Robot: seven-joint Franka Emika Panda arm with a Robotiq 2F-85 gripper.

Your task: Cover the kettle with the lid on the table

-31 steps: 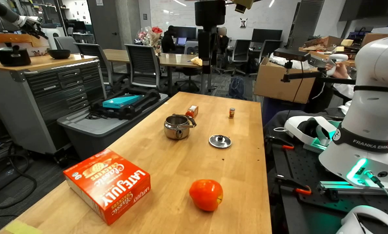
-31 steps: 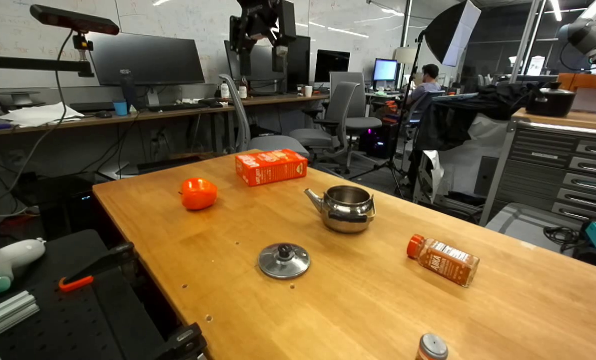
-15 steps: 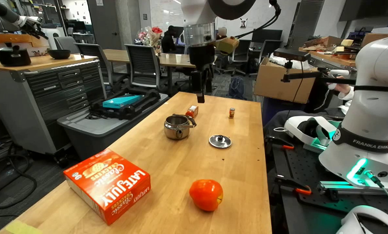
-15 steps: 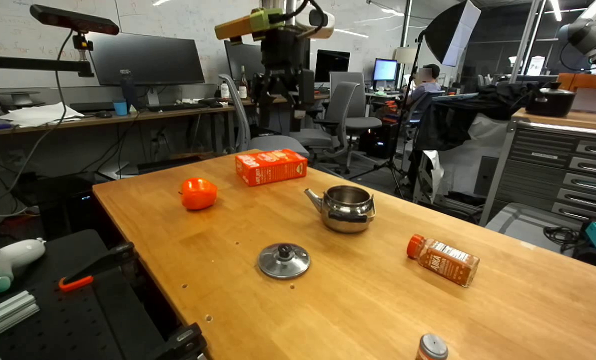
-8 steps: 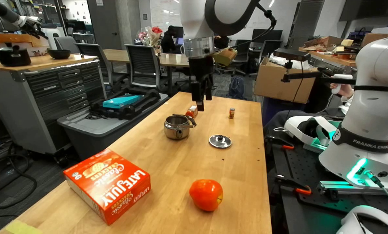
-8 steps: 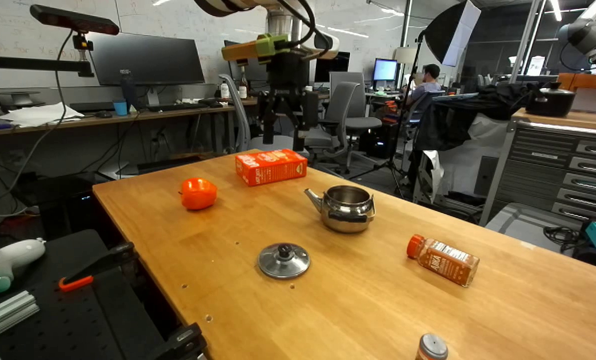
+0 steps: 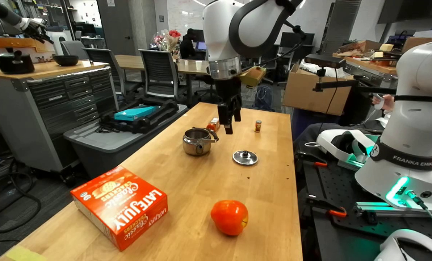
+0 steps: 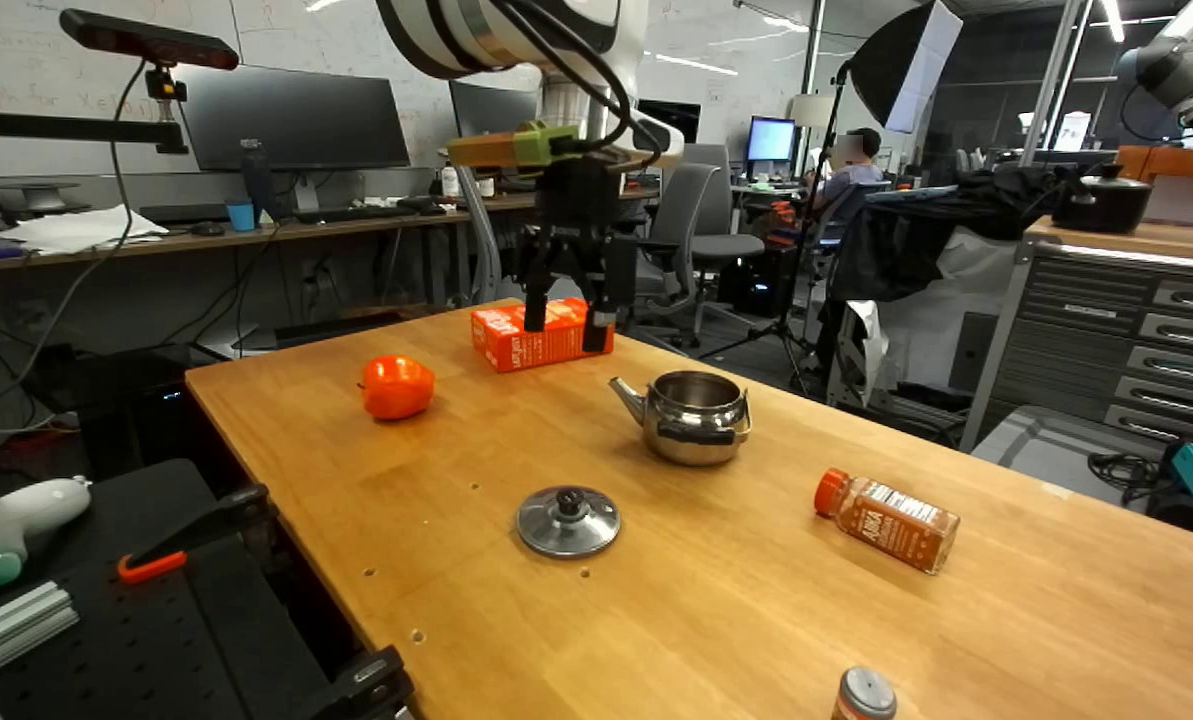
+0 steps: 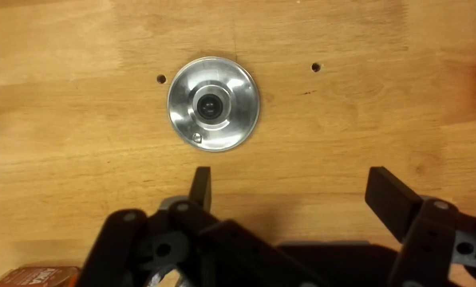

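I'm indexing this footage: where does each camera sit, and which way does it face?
In an exterior view: raised, nearest the orange-red cardboard cracker box, facing along the wooden table; white arm, white base and black jaws show.
In an exterior view: raised, nearest the small grey-capped jar, facing diagonally across toward that box; arm and open jaws show.
Wrist view: carried on the arm, facing down at the round silver metal lid; open jaws along the bottom.
Both exterior views share the squat silver metal kettle and that lid.
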